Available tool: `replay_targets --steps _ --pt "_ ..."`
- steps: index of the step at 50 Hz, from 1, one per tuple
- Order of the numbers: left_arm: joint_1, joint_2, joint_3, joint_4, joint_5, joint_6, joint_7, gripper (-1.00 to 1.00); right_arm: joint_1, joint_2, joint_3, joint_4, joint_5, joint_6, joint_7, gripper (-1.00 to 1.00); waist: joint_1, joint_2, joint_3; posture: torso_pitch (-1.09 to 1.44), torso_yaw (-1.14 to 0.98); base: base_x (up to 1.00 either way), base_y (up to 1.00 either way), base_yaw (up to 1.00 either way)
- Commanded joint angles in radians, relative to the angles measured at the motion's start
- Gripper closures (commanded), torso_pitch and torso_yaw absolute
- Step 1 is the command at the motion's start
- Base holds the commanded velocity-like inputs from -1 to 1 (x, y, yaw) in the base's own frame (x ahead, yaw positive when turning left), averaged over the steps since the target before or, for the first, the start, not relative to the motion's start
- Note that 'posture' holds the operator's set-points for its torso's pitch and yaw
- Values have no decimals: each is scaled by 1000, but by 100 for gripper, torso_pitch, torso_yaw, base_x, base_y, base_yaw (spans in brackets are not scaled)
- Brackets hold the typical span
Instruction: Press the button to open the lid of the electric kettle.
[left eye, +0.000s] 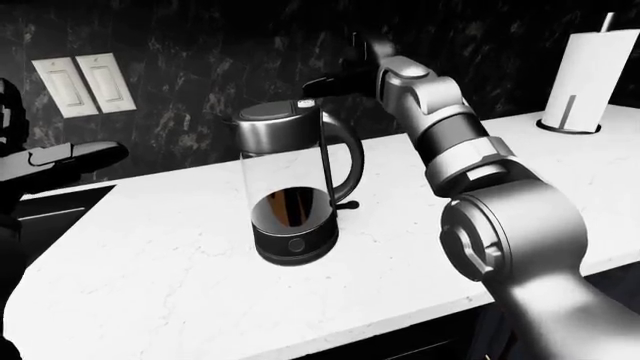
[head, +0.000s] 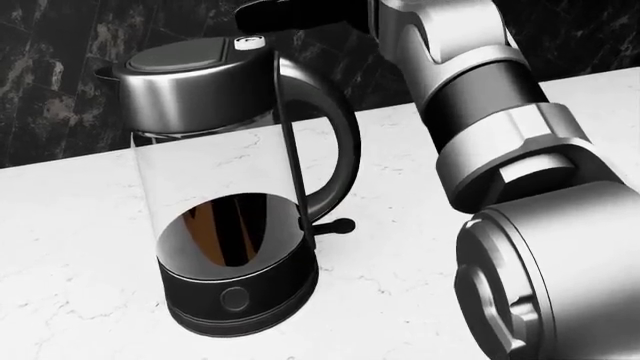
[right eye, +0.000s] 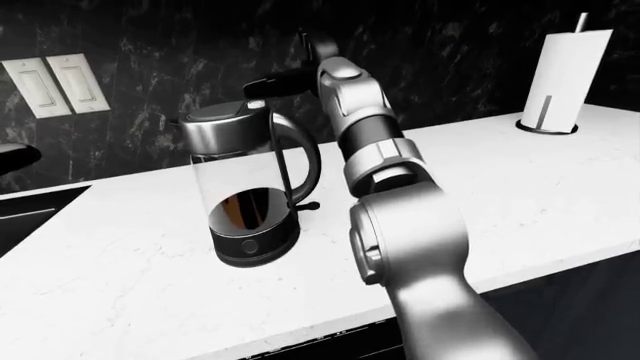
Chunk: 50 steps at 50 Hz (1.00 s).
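Hovering hand: my right hand (head: 300, 13) hangs just above the kettle's top, its dark fingers (left eye: 325, 82) stretched out toward the left of the view; it grips nothing, and I can't tell exactly how far the fingers are spread.
Other hand: my left hand isn't clearly visible (only a dark arm shape at the left edge of the left-eye view), so I can't say what it is doing.
Button: the small white button (head: 249, 43) sits at the top of the handle, just below the fingertips; I see a gap, no contact.
Lid: the grey lid (head: 182, 55) lies flat and closed.
Kettle: the electric kettle (left eye: 295, 184) stands upright on the white marble counter (left eye: 150, 247), glass body clear, handle (head: 338, 142) toward my arm.
Surroundings: a paper towel holder (right eye: 560, 75) stands well apart at the right, and wall switches (left eye: 85, 84) at the left.
Progress: I judge the reach done and the press itself still ahead.
Left to do: lower a fingertip onto the button until the lid pops.
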Motion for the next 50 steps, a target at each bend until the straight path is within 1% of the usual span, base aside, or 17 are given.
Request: replay_targets --steps 1,10,16,23,30,37,47,50 --pt "-22 17 9 -15 2 -23 -1 -100 -42 -11 -5 -38 10 -25 -3 -100 0 5 -7 -49 0 0 0 0" --pt "-18 14 9 -15 7 -27 -6 -100 -51 -12 -15 -34 34 -28 -32 -100 -1 4 -6 -49 0 0 0 0" --pt "-18 15 13 -16 5 -24 -6 -100 -60 -14 -24 -22 41 -62 -118 -100 0 4 -6 -49 0 0 0 0" --pt "-16 14 13 -17 5 -24 -6 -100 -51 -15 -14 -14 20 -80 -170 -100 1 3 -6 -49 0 0 0 0" --pt "-21 16 12 -16 2 -22 -3 -100 -53 -19 -23 -8 7 -86 -240 -100 2 2 -6 -49 0 0 0 0" --pt "-23 20 14 -13 -2 -22 -2 -100 -61 -13 -35 -5 19 -84 -262 -100 3 3 -5 -49 0 0 0 0" --pt "-16 16 13 -13 2 -27 -4 -100 -56 1 -31 -4 22 -96 -303 -100 3 2 -6 -49 0 0 0 0" --pt "-12 14 15 -12 5 -31 -8 -100 -52 4 -31 -2 19 -109 -329 -100 3 2 -6 -49 0 0 0 0"
